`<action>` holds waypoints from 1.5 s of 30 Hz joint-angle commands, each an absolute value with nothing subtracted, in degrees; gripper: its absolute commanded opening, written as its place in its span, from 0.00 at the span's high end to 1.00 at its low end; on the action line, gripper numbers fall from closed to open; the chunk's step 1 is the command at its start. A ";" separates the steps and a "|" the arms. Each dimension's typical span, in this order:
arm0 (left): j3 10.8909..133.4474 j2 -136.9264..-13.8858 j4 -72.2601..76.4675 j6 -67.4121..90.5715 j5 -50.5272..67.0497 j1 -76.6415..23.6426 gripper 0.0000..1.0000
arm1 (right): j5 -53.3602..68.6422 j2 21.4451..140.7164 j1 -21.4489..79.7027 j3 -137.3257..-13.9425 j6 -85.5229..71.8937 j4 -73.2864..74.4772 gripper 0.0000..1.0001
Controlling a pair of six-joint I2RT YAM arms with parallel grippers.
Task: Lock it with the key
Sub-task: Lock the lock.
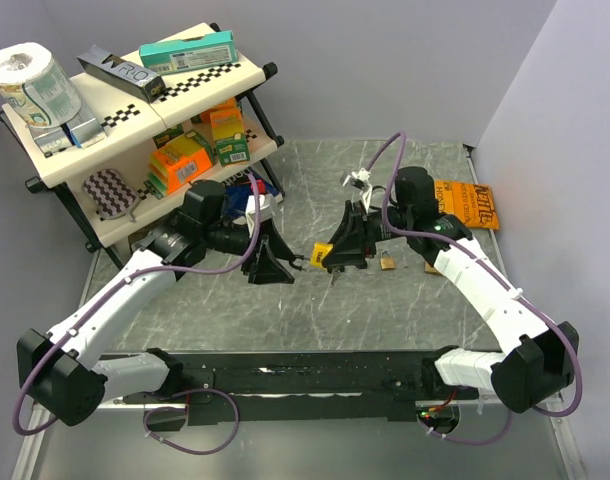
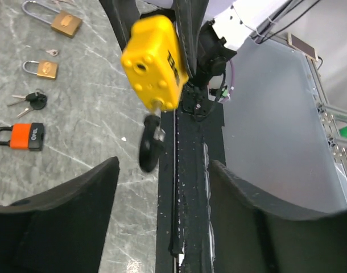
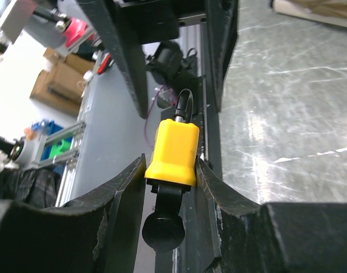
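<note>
A yellow padlock (image 1: 322,252) hangs in the air over the middle of the table, pinched between the fingers of my right gripper (image 1: 335,256). In the right wrist view the padlock (image 3: 173,149) sits between both fingers (image 3: 125,193), with a black-headed key (image 3: 164,230) stuck in its keyhole end. My left gripper (image 1: 288,265) faces it from the left, open. In the left wrist view the padlock (image 2: 155,62) and the key (image 2: 149,149) are just ahead of my spread left fingers (image 2: 65,210). The key head is near the gap and untouched.
An orange padlock (image 2: 27,135), a bunch of keys (image 2: 31,100) and two brass padlocks (image 2: 47,69) (image 2: 65,23) lie on the table. One of the brass padlocks (image 1: 387,262) lies by the right arm. A stocked shelf rack (image 1: 135,110) stands back left, an orange packet (image 1: 465,203) back right.
</note>
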State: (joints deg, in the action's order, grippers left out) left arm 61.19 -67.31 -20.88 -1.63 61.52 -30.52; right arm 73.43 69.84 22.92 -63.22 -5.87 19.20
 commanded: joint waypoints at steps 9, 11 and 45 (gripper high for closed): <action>62.22 -66.18 -20.92 -6.42 63.19 -33.22 0.66 | 77.17 68.29 25.66 -63.98 -3.25 18.46 1.00; 62.31 -66.27 -21.36 -6.68 63.46 -33.31 0.67 | 77.17 68.47 25.93 -64.33 -2.64 19.24 1.00; 61.79 -66.27 -16.44 4.38 62.49 -32.70 0.99 | 64.51 66.54 23.73 -66.01 10.89 30.41 0.01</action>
